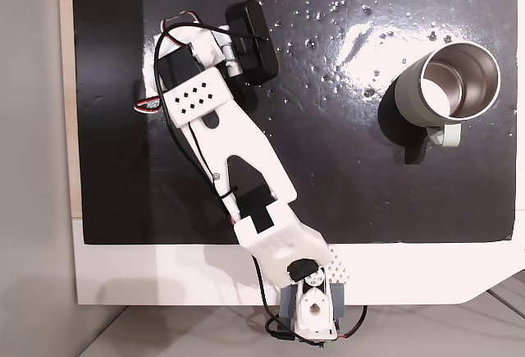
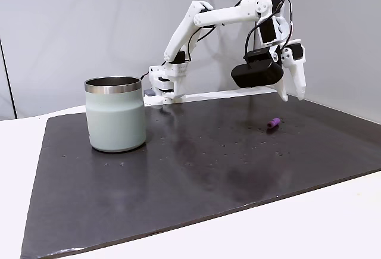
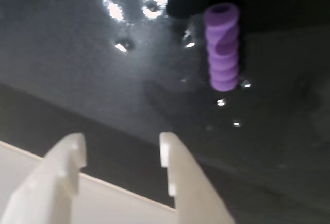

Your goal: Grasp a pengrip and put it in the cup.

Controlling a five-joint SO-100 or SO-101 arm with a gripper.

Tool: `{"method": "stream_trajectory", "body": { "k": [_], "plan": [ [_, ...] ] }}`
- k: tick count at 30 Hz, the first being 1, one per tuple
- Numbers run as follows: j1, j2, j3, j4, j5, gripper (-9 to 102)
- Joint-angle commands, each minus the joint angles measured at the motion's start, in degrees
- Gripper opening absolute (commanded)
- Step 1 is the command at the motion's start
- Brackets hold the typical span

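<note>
The pengrip [image 2: 273, 123], a small purple ribbed cylinder, lies on the black mat [image 2: 196, 152] right of centre in a fixed view. In the wrist view the pengrip [image 3: 223, 46] lies ahead of the fingers and to their right. My gripper [image 2: 290, 94] hangs above and slightly behind it, pointing down. It is open, and nothing sits between its white fingers [image 3: 172, 157]. From above, the gripper [image 1: 233, 55] is at the mat's upper left. The cup [image 1: 449, 82], steel inside and pale grey-green outside, stands upright at the far right of that view, well away from the gripper.
The black mat [image 1: 344, 176] lies on a white table [image 1: 164, 275], with the arm's base [image 1: 310, 308] at the table's near edge. Small white specks [image 1: 328, 4] dot the mat between gripper and cup. A grey wall [image 2: 89, 27] stands behind the arm.
</note>
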Motion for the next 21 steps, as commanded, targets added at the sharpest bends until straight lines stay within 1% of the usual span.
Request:
{"method": "stream_trajectory", "body": {
  "k": [1, 4, 8, 15, 21],
  "plan": [
    [-0.2, 0.3, -4.6, 4.8, -2.5, 17],
    [-0.1, -1.7, -7.4, 9.6, -4.3, 18],
    [0.0, -2.5, -7.9, 11.8, -6.8, 18],
    [1.1, -4.0, -6.3, 11.7, -8.3, 15],
    [2.2, -8.6, -7.5, 11.2, -8.4, 14]
  ]
}}
